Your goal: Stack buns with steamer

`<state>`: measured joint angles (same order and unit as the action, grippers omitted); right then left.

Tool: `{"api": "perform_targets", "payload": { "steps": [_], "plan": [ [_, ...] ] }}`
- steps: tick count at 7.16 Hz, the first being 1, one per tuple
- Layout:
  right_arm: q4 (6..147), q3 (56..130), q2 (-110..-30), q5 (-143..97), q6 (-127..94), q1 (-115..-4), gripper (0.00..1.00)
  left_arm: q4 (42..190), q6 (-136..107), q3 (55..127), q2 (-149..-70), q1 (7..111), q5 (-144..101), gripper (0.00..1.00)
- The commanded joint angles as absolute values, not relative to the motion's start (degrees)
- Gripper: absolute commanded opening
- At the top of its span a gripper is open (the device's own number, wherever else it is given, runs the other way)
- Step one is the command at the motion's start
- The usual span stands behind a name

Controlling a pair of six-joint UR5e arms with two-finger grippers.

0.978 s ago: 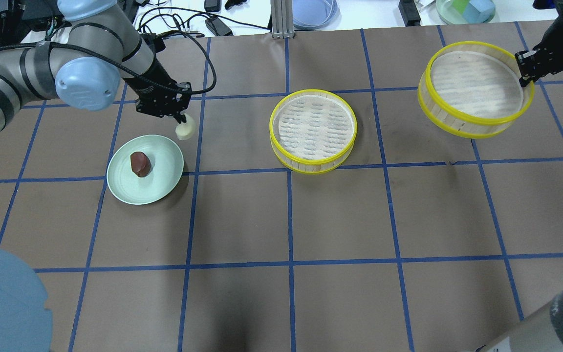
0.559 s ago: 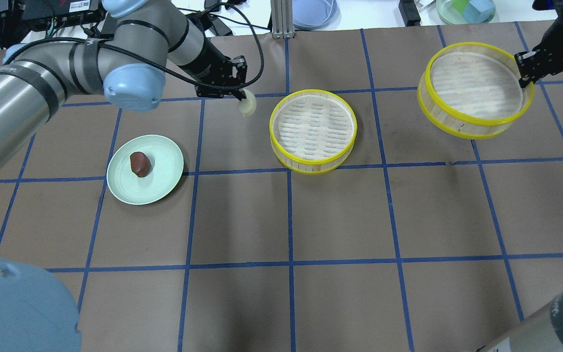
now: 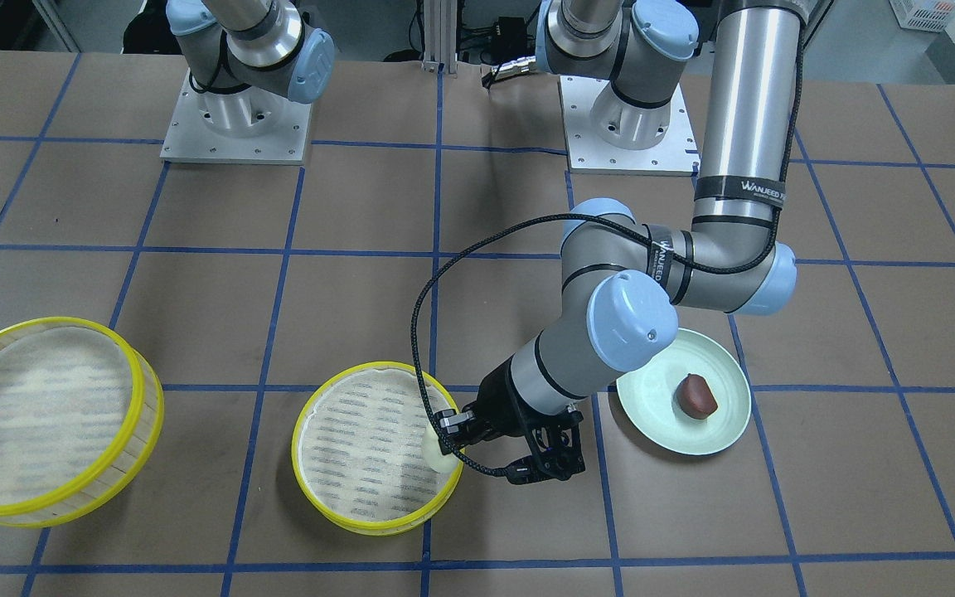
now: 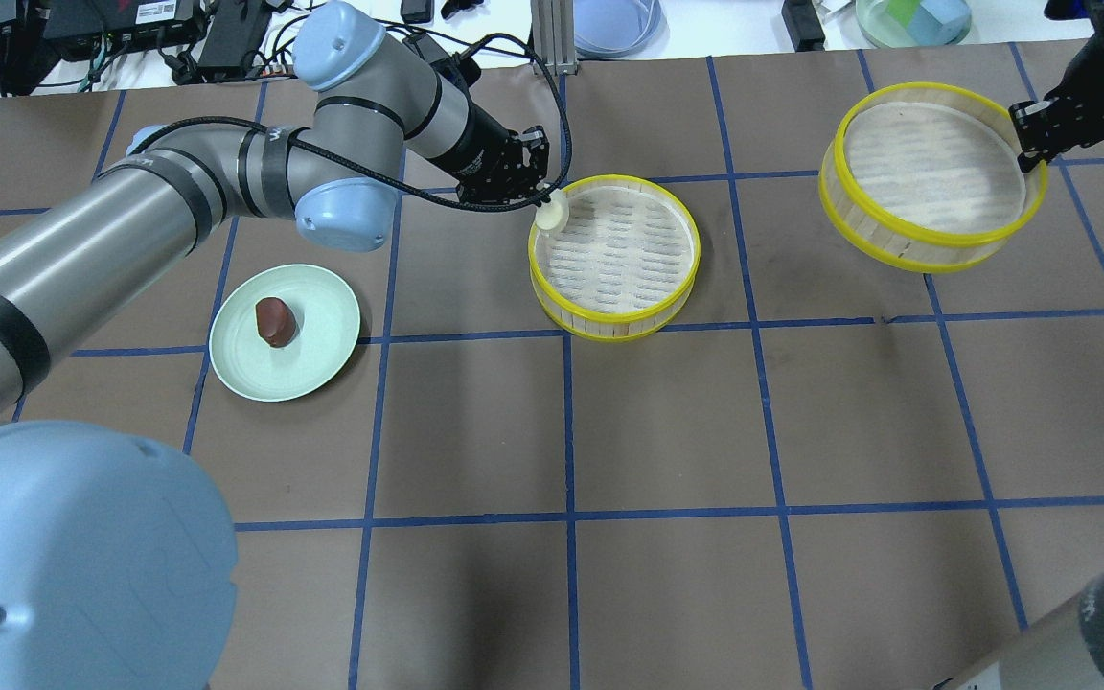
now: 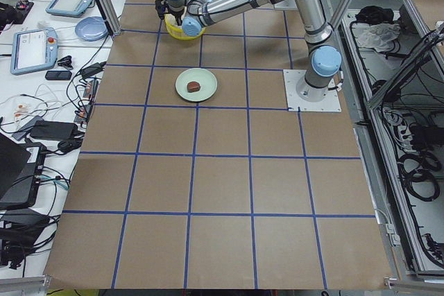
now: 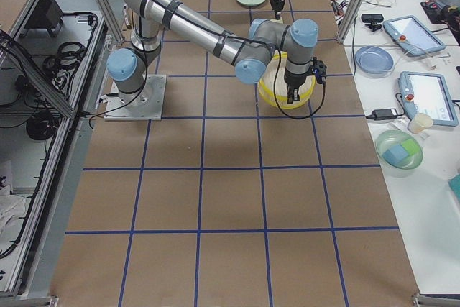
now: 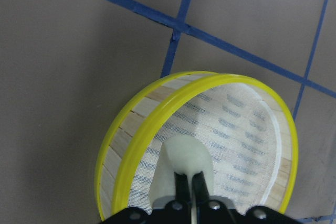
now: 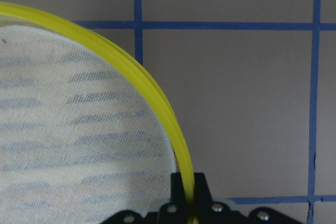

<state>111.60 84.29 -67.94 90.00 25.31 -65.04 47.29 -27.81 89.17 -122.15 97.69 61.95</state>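
Observation:
My left gripper [image 4: 544, 203] is shut on the cream-white bun [image 4: 550, 215] and holds it over the left rim of the lower steamer tray [image 4: 629, 251], which rests on the table. In the left wrist view the bun [image 7: 186, 158] hangs just inside the yellow rim [image 7: 157, 124]. My right gripper [image 4: 1031, 151] is shut on the rim of the taller steamer tray [image 4: 931, 172] and holds it lifted and tilted at the far right. The dark reddish-brown bun [image 4: 274, 321] lies on the pale green plate [image 4: 322, 359] at the left.
The brown table is marked with a blue tape grid. Past its far edge are cables, a metal post [image 4: 550, 38], a blue dish [image 4: 614, 24] and a bowl of coloured blocks [image 4: 911, 19]. The two arm bases [image 3: 233, 124] stand at the robot side.
My left arm has carried the cream-white bun to the right, from beside the green plate to over the lower tray's left rim. The right gripper and the taller tray have not moved.

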Motion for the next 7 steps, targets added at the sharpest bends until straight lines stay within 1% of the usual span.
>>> {"api": "perform_targets", "payload": {
  "steps": [1,3,5,6,7],
  "plan": [
    [111.62,84.37,-67.94,90.00,25.31,-65.04,0.00,46.67,-32.13,90.00,-122.61,99.13,62.31,0.74],
    [111.62,84.38,-67.94,90.00,25.31,-65.04,0.00,45.62,-35.32,89.91,-121.91,99.67,62.23,0.99],
    [111.62,84.38,-68.64,90.09,24.96,-65.13,0.00,45.70,-35.68,89.12,-119.98,99.76,62.31,1.00],
    [111.10,84.55,-70.56,90.00,21.48,-66.17,0.00,46.40,-34.47,88.51,-118.32,99.15,63.27,0.99],
    [110.22,84.90,-72.23,90.17,18.05,-69.57,0.00,48.76,-30.36,87.55,-116.65,96.53,68.94,0.99]
  ]
}}
